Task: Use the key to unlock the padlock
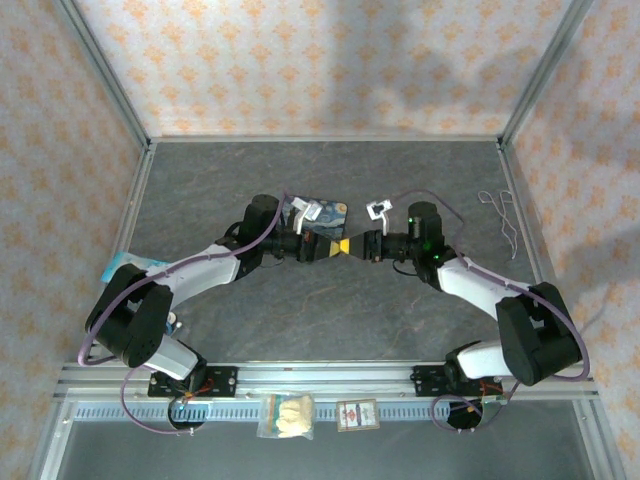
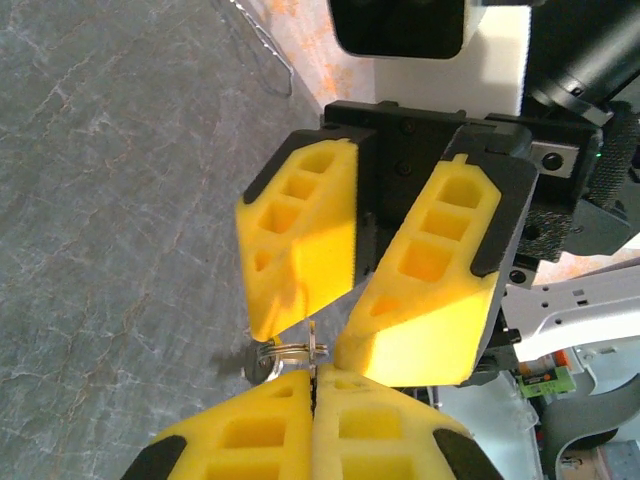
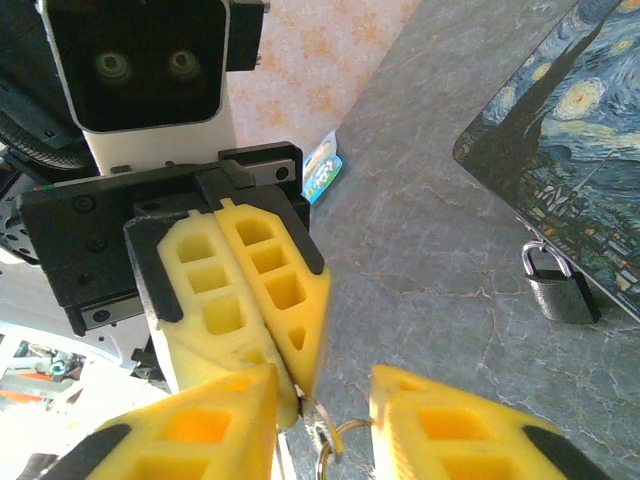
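Now, entry one: what are the left fingers doing?
I am pressing the pads of my left gripper [image 2: 315,378] together and pinching the key [image 2: 312,342] at their tips, its ring [image 2: 286,352] sticking out to one side.

And the right?
I am keeping my right gripper [image 3: 325,400] spread, one finger on either side of the key. Neither pad seems to be touching it.

Where is the padlock lying?
It is resting on the grey table [image 3: 430,250], just beside the edge of the starry-night box [image 3: 570,120], though I cannot tell whether it is touching. It is sitting well apart from both sets of fingers, off to the side of where they are meeting tip to tip.
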Controlling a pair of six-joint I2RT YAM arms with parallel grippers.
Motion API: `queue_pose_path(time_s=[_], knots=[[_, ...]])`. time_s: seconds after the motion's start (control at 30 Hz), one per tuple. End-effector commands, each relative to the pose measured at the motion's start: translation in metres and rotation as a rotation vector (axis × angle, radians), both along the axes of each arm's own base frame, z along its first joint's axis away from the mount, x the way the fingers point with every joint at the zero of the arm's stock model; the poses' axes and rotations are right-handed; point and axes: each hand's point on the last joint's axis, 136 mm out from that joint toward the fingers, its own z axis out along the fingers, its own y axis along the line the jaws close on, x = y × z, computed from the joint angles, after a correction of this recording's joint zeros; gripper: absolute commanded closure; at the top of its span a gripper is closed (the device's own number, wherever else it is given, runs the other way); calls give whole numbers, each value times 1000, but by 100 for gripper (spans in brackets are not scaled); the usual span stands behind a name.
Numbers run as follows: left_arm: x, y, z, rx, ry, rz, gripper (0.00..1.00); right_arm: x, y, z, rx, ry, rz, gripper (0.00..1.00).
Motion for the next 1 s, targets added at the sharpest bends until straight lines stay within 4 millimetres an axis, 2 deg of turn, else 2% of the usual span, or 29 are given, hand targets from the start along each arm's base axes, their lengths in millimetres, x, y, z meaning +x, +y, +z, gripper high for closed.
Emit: queue_pose_path(time_s=[0.0,0.23,0.43,0.67,0.83,0.97], knots=[[0,-1,40,-111,-106,-20,100,-8,-1,-4,2,4,19,68],[1,-1,42,-120,-119,-16,100,-11,-1,-1,12,0,23,73],[5,1,38,-117,-92,20,100,-16,-2,0,18,1,36,67],[4,1,39,-129,-89,25,100,-18,-3,3,19,-7,32,67],[3,1,39,-126,-87,23,100,-16,-5,-2,-4,-4,17,63],[1,1,38,-130,-82,11,100,-11,-5,3,9,-19,0,68]])
